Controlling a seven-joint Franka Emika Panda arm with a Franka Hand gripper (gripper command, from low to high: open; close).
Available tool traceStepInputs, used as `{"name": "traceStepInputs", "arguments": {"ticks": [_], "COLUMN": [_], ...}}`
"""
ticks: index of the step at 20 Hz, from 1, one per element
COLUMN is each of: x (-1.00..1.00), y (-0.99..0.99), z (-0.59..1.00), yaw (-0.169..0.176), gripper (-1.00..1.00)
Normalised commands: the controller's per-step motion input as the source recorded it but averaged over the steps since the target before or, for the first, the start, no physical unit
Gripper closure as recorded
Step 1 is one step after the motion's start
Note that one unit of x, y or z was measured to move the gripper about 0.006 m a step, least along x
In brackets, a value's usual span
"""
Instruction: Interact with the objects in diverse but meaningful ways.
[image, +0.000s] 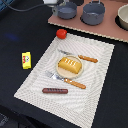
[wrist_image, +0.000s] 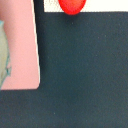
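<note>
While sausage (image: 55, 91) lay nearest on pale striped placemat (image: 30, 82), fork (image: 66, 79) sat just beyond. Bread loaf (image: 69, 64) rested on tan plate (image: 62, 71) mid-mat, knife (image: 80, 56) behind. Yellow packet (image: 26, 60) lay off mat on dark table (image: 15, 35). Tomato (image: 61, 33) touched mat's far corner. Grey pans (image: 93, 12) stood farthest on pink board (image: 107, 29). Gripper fingers out of sight; grip state unknown.
</note>
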Motion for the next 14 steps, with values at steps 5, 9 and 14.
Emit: {"name": "traceStepInputs", "arguments": {"ticks": [5,9,14], "x": [0.29,0.21,0.13], "y": [0.00,0.00,-0.02], "z": [-0.32,-0.32,-0.35], "yaw": [0.000,0.000,0.000], "gripper": [-1.00,-1.00,-1.00]}}
